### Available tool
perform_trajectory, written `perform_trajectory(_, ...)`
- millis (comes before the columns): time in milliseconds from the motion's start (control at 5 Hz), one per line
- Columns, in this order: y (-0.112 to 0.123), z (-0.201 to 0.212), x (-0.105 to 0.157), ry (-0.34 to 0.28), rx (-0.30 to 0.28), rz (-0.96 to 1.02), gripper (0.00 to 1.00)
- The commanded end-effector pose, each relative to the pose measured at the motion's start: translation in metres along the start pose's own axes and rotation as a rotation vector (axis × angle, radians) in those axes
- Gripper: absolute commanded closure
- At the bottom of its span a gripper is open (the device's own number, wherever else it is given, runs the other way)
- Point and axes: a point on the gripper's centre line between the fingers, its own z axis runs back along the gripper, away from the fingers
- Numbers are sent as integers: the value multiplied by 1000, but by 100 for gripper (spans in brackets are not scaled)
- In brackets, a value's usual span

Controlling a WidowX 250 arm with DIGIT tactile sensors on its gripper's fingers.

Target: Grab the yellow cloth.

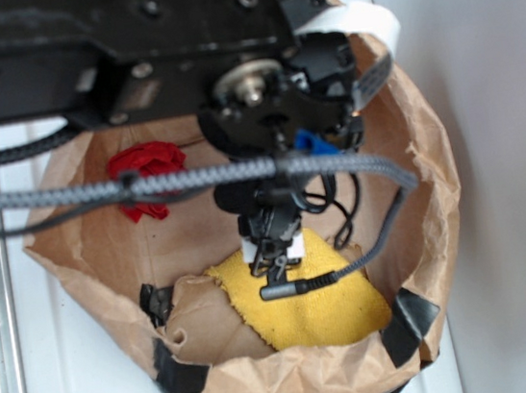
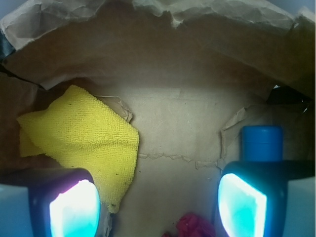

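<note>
The yellow cloth (image 1: 328, 306) lies flat on the brown paper floor near the front of the bag. In the wrist view the yellow cloth (image 2: 84, 136) spreads at the left, its lower tip beside the left finger (image 2: 74, 207). My gripper (image 1: 272, 253) hangs just over the cloth's back edge. In the wrist view the gripper (image 2: 158, 205) is open wide, with only bare paper, the cloth's tip and the red wad between the fingers. Nothing is held.
A small red wad (image 1: 147, 178) lies at the back left, and the same red wad (image 2: 195, 226) shows low between the fingers. A blue bottle (image 2: 261, 143) stands behind the right finger. The crumpled paper bag wall (image 1: 307, 384) rings everything, patched with black tape (image 1: 410, 318).
</note>
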Motion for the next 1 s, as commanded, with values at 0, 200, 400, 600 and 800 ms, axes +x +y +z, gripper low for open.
perform_trajectory(0, -7, -2, 14, -67, -42, -163, 0)
perform_trajectory(200, -16, -27, 7, -50, -104, -339, 0)
perform_trajectory(400, -27, -37, -6, -48, -99, -470, 0)
perform_trajectory(600, -44, -43, -18, -48, -121, -578, 0)
perform_trajectory(800, -64, -48, -15, -65, -177, -604, 0)
